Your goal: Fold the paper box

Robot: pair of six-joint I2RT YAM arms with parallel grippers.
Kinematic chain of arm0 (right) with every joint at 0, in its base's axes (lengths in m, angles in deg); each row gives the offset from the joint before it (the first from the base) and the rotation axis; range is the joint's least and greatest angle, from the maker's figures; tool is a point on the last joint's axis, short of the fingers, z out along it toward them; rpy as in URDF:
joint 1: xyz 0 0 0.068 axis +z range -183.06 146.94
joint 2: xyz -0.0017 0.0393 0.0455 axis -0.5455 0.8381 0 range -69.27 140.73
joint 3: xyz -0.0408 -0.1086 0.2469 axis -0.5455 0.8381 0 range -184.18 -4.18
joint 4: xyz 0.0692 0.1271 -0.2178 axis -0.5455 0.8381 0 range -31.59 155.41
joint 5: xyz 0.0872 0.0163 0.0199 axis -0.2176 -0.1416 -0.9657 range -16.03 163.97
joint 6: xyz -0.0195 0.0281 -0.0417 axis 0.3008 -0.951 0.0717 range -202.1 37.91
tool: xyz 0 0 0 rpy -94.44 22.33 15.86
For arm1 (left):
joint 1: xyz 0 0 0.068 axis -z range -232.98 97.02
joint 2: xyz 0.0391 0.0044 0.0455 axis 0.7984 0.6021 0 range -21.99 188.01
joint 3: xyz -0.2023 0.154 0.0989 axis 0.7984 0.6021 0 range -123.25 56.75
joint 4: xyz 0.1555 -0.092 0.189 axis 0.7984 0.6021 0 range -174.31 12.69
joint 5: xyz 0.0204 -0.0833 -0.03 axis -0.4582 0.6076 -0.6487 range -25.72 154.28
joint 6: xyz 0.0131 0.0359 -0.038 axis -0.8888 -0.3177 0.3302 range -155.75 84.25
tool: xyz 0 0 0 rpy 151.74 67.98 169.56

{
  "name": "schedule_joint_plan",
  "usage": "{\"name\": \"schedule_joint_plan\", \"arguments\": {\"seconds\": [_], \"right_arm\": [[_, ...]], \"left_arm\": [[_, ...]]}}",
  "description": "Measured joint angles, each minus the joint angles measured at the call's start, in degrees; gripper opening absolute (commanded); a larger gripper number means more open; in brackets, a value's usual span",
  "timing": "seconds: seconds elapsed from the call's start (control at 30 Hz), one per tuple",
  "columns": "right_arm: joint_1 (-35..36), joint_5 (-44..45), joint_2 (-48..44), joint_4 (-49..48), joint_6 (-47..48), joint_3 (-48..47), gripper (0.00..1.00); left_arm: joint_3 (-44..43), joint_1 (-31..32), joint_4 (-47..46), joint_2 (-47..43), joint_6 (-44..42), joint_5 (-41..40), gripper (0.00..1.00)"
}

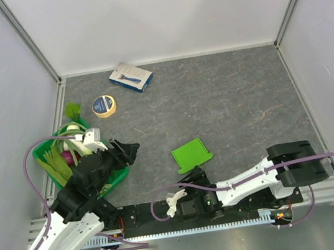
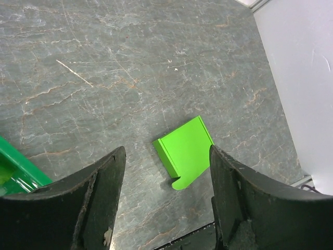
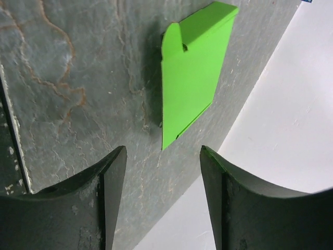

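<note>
Top view, paper box: the paper box [image 1: 191, 154] lies flat on the table [image 1: 233, 102], just below the frame's centre and well apart from the green crate [image 1: 121, 174] at the left.
Top view, nearer arm: the right arm [image 1: 251, 180] is nearer. Its jaws sit just beside the box's lower edge, by the rounded tab. The left arm [image 1: 92, 174] has its jaws over the crate's rim, pointing right toward the box, with bare table between.
Top view, jaws: too small here to judge either gap.
Left wrist, paper box: the box [image 2: 186, 153] sits in the lower middle of the frame, beyond the tips and a little toward the right-hand finger, tab end lowest.
Left wrist, jaws: wide apart, holding and touching nothing.
Right wrist, paper box: the box [image 3: 191, 73] fills the upper middle, straight ahead of the gap. Its long axis runs from lower left up to upper right. A lighter strip at the upper end looks like a flap (raised or folded over, I cannot tell).
Right wrist, jaws: apart and empty. The box's lowest corner lies just above the gap, clear of both fingers.
Coming move: the right jaws seem better placed, and would likely meet that pointed corner first.
</note>
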Motion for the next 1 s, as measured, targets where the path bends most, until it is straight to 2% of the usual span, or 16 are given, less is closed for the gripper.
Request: {"name": "schedule_joint_plan", "arguments": {"seconds": [0.23, 0.33, 0.43, 0.47, 0.67, 0.9, 1.0], "right_arm": [[-1.0, 3.6, 7.5, -7.1, 3.4, 2.1, 0.65], [-2.1, 6.1, 10.6, -10.4, 5.0, 3.2, 0.59], [-3.2, 9.4, 12.8, -13.4, 6.6, 3.8, 0.49], [-3.4, 10.2, 13.4, -14.6, 7.1, 3.9, 0.42], [-4.3, 14.6, 15.7, -19.3, 9.6, 4.0, 0.20], [-4.5, 19.2, 15.8, -23.1, 11.6, 4.0, 0.01], [-4.7, 19.6, 15.6, -23.6, 12.5, 3.8, 0.00]], "left_arm": [[0.0, 0.0, 0.9, -0.7, 0.0, 0.0, 0.71], [0.0, 0.0, 1.2, -1.3, 0.0, 0.0, 0.71], [0.0, 0.0, 1.4, -2.1, 0.0, 0.0, 0.71], [0.0, 0.0, 1.6, -2.3, 0.0, -0.1, 0.71], [0.0, 0.0, 1.9, -2.9, 0.0, -0.2, 0.71], [0.0, 0.0, 1.9, -3.0, 0.0, -0.2, 0.71], [-0.1, 0.0, 1.9, -3.0, 0.0, -0.2, 0.71]]}}
